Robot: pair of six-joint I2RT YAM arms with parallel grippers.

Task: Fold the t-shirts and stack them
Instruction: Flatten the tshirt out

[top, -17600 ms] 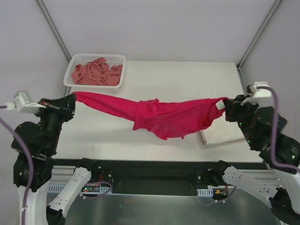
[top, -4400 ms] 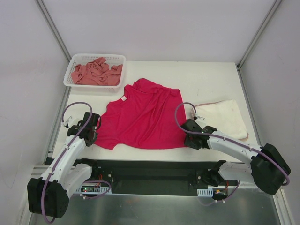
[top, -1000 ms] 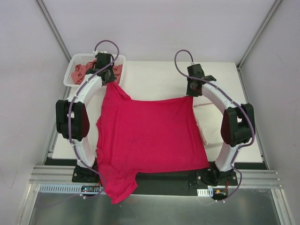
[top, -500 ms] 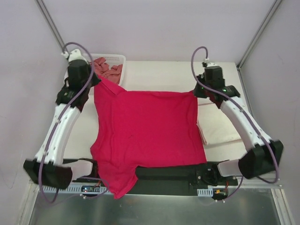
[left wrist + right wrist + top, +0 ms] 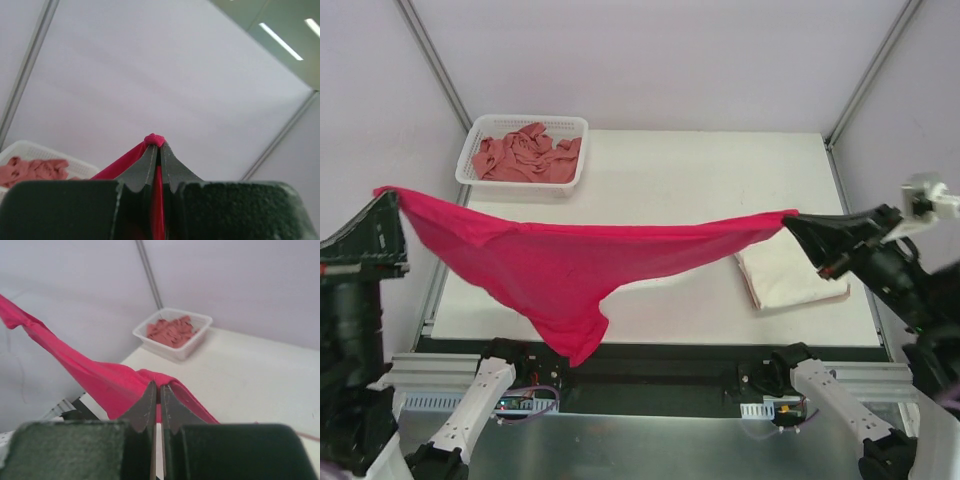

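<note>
The bright magenta-red t-shirt (image 5: 570,265) hangs stretched in the air between my two grippers, sagging in the middle above the table's near edge. My left gripper (image 5: 388,195) is shut on its left corner, raised high at the far left; the cloth bunches at the fingertips in the left wrist view (image 5: 156,140). My right gripper (image 5: 790,218) is shut on its right corner; the cloth also shows in the right wrist view (image 5: 100,380). The cream-white t-shirt (image 5: 790,275) lies folded on the table at the right. The dusty salmon-pink t-shirt (image 5: 525,155) lies crumpled in the basket.
A white plastic mesh basket (image 5: 480,130) stands at the table's back left corner; it also shows in the right wrist view (image 5: 200,320). White walls with metal corner posts (image 5: 435,60) enclose the table. The arms' bases sit along the near edge.
Both grippers have lifted the magenta-red t-shirt higher, and the left one has swung outward. The shirt now hangs stretched between them instead of being spread out in the air.
</note>
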